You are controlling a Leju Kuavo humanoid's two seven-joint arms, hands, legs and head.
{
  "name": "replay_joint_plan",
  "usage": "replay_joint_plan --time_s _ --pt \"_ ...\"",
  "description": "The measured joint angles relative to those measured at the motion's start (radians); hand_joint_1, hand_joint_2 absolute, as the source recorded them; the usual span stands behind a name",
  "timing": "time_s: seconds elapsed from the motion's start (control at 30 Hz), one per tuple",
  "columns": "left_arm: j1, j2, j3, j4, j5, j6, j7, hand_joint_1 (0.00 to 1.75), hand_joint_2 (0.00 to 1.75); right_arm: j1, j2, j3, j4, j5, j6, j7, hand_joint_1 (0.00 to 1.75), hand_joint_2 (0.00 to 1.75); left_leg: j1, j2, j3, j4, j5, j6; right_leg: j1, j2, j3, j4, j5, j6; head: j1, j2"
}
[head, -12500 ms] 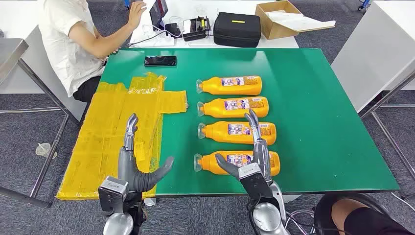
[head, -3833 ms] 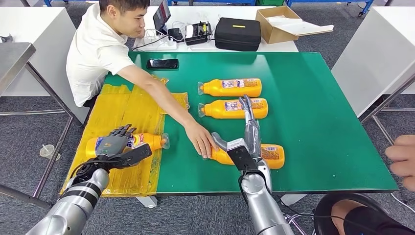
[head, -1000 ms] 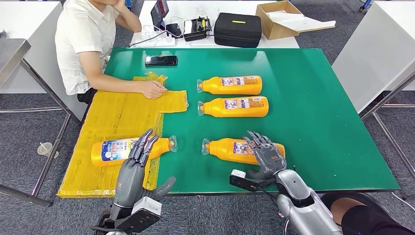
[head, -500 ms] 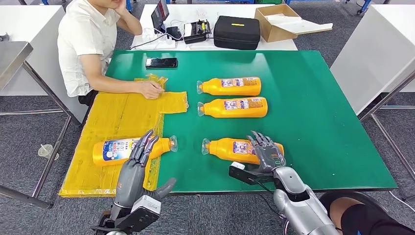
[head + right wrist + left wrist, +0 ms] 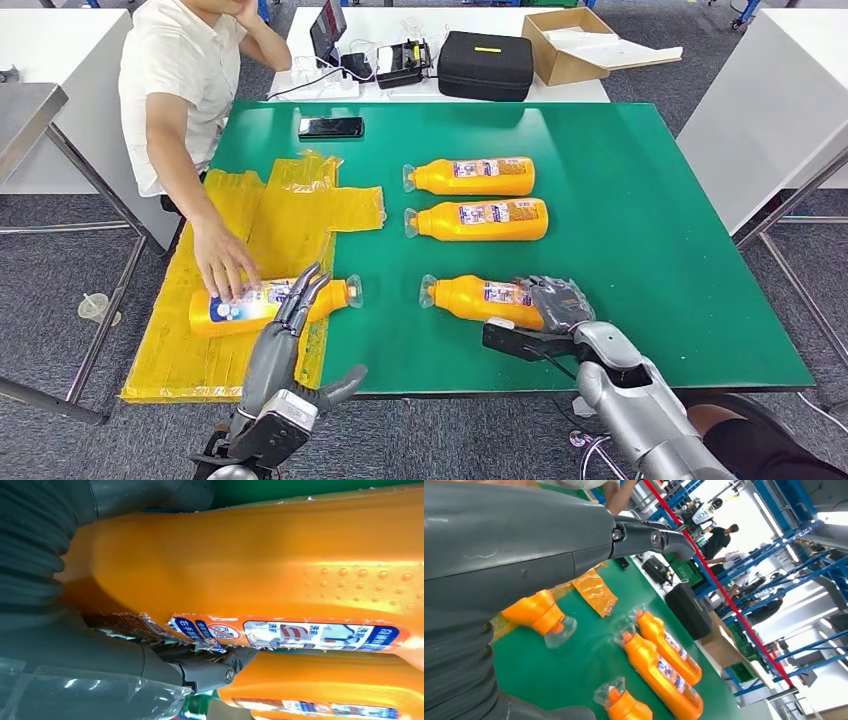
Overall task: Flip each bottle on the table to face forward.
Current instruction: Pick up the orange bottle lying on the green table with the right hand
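Green table [image 5: 650,250]: right robot hand [image 5: 558,303] grips orange bottle [image 5: 480,299], label unreadable; left robot hand [image 5: 290,335] spread.

Silver arms, dark grey robot hand [image 5: 556,302].

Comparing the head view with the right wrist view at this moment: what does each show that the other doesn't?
Head view alone: the person's hand on the bottle on the yellow sheet, the left hand open near it, the phone and the black case.

Right wrist view alone: the raised dots on the near bottle's side.

Both: the right hand gripping the near bottle, its label partly visible.
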Motion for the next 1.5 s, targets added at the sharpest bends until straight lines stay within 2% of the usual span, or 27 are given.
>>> replay_joint_plan --time_s 0.2,0.3,0.43,0.6,0.77,0.9,1.2,1.37,1.5 --pt "-0.011 -0.001 -0.003 0.005 0.024 -0.004 -0.002 0.00 1.75 -0.001 -0.033 0.002 -0.003 -0.128 0.030 -0.036 1.75 1.75 0.000 0.000 0.000 0.000 0.000 0.000 0.000 0.000 0.000 0.000 0.000 0.000 0.000 0.000" --pt "-0.025 -0.005 -0.001 0.023 0.101 -0.029 -0.002 0.00 1.75 0.011 -0.069 0.002 -0.025 -0.318 0.088 -0.111 1.75 1.75 0.000 0.000 0.001 0.000 -0.001 0.000 0.000 0.000 -0.004 0.000 0.000 0.000 0.000 0.000" --pt "-0.042 -0.042 0.019 0.062 0.224 -0.022 0.024 0.00 0.00 0.077 -0.121 -0.004 -0.113 -0.573 0.142 -0.177 1.75 1.75 0.000 0.000 0.000 0.000 -0.002 0.000 0.000 0.000 0.000 -0.001 0.000 0.000 0.000 0.000" --pt "-0.068 -0.063 0.048 0.144 0.418 -0.024 0.074 0.00 0.00 0.151 -0.128 -0.005 -0.217 -0.744 0.160 -0.204 1.75 1.75 0.000 0.001 -0.002 0.000 -0.002 0.000 0.001 0.001 -0.001 0.000 0.000 0.000 -0.001 0.000" --pt "-0.103 -0.068 0.062 0.256 0.722 -0.085 0.133 0.00 0.00 0.113 -0.078 0.014 -0.229 -0.836 0.179 -0.266 1.75 1.75 0.000 0.002 -0.006 -0.001 0.000 -0.002 0.001 0.001 -0.005 0.001 0.001 -0.001 -0.001 0.000" --pt "-0.129 -0.066 0.039 0.332 0.795 -0.145 0.139 0.00 1.75 0.025 -0.002 0.052 -0.196 -0.842 0.173 -0.309 1.75 1.75 0.000 0.003 -0.006 0.000 0.001 -0.002 0.001 0.001 -0.006 0.001 0.001 -0.001 0.000 0.000" --pt "-0.155 -0.053 -0.036 0.383 0.666 -0.129 0.064 0.00 1.75 -0.029 0.132 0.121 -0.145 -0.762 0.080 -0.323 1.75 1.75 0.000 0.000 -0.010 0.000 0.002 -0.002 0.000 0.000 -0.008 0.001 0.001 0.000 -0.001 0.000" --pt "-0.177 -0.053 -0.051 0.383 0.560 -0.074 0.035 0.00 1.75 -0.053 0.199 0.159 -0.092 -0.714 0.049 -0.302 1.75 1.75 0.001 0.000 -0.011 0.000 0.002 -0.002 0.001 0.000 -0.010 0.001 0.001 0.000 -0.001 0.000" --pt "-0.199 -0.056 -0.047 0.384 0.551 -0.057 0.044 0.00 1.75 -0.064 0.241 0.188 -0.052 -0.661 0.010 -0.292 1.75 1.75 0.001 0.001 -0.011 0.000 0.002 -0.002 0.001 0.000 -0.010 0.001 0.001 0.000 0.000 0.000"
